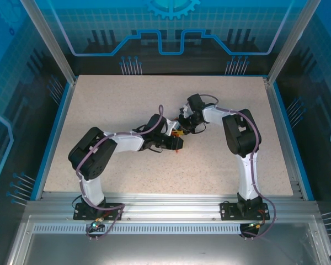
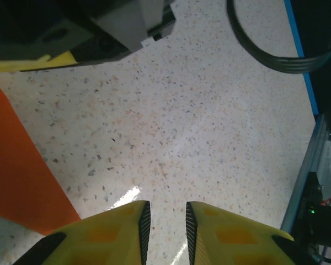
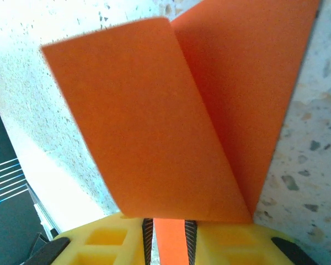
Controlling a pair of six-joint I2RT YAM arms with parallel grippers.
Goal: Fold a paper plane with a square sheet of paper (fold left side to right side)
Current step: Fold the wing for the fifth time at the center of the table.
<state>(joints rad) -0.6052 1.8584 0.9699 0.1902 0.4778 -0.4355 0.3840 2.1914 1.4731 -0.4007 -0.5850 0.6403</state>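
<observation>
The square sheet of paper (image 3: 154, 121) is bright orange and partly folded, with one flap raised over the tips of my right gripper (image 3: 169, 221). Its jaws stand slightly apart; an orange strip and a sliver of table show in the gap. In the left wrist view an edge of the sheet (image 2: 16, 165) lies flat on the left. My left gripper (image 2: 167, 207) is just right of it, open, with bare table between its fingers. From above, both grippers meet mid-table, left gripper (image 1: 174, 144) and right gripper (image 1: 182, 131), with a bit of the orange sheet (image 1: 178, 148) below them.
The speckled beige table (image 1: 127, 105) has a blue rim (image 1: 55, 132) and dark, blue-patterned walls around it. The right gripper's body (image 2: 99, 33) sits close ahead of my left fingers. A black cable (image 2: 265, 49) arcs over the table near the blue edge.
</observation>
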